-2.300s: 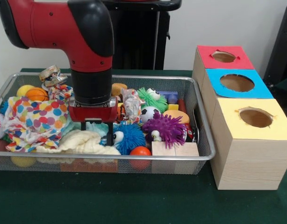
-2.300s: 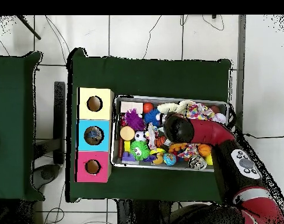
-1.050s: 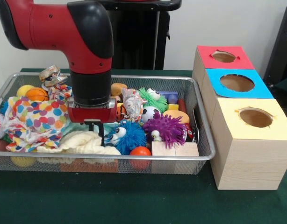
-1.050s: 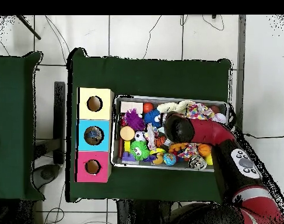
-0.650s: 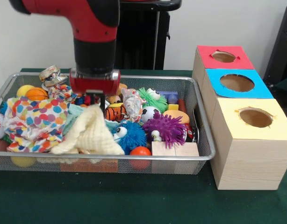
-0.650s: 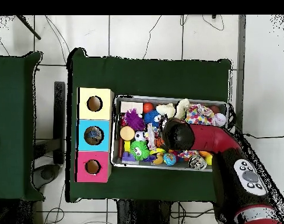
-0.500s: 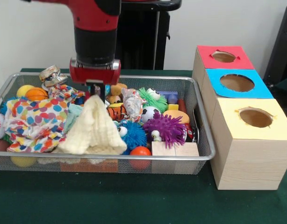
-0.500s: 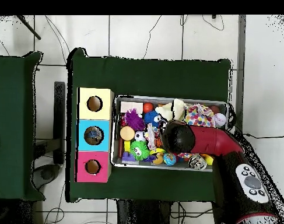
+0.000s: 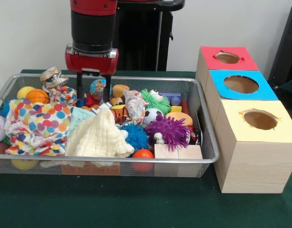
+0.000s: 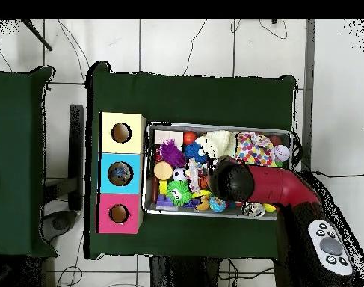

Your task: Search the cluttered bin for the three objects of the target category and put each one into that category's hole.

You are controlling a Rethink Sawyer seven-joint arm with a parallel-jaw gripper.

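Cream cloth (image 9: 100, 137) lies heaped at bin (image 9: 112, 164) front edge, w/ dotted cloth (image 9: 34, 124) to its left & blue spiky ball (image 9: 136, 135) to its right. Gripper (image 9: 93, 102) hangs above it, fingers (image 9: 80, 90) spread apart, holding nothing. Boxes (image 9: 250, 147) w/ yellow, blue, red holes stand right of bin.

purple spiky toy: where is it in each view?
Front: purple spiky toy sits right of centre in the bin, behind the wooden blocks.
Overhead: it lies at the bin's left end, beside the yellow box.
Shared landmark: yellow box.
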